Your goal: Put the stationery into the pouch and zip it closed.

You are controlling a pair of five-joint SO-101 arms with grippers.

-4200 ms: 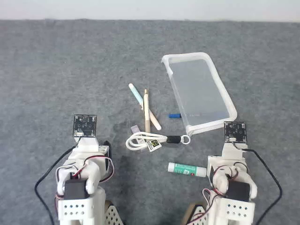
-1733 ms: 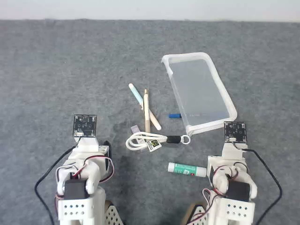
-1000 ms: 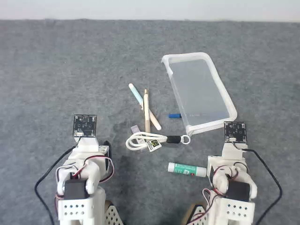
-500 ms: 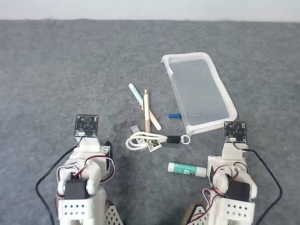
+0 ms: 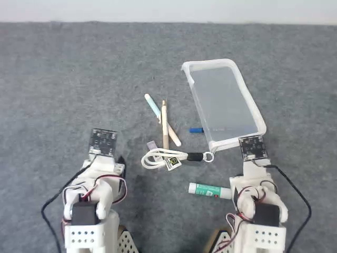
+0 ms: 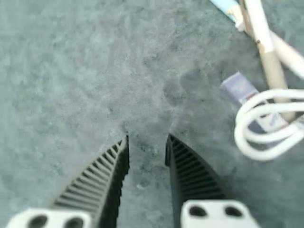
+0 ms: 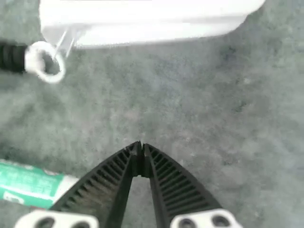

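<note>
While the left tool [image 6: 147, 139] gapes narrowly, the right tool [image 7: 139, 145] is closed, empty.

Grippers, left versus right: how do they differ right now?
The left gripper is open, the right gripper shut. The left gripper sits near the white cord, the right gripper between the pouch and the green glue stick. Both hold nothing, over grey carpet.

Glue stick [image 7: 28, 187] and pouch [image 7: 142, 19] partly beyond the right wrist view's edge; cord loop [image 6: 275, 95] beyond the left's.
</note>
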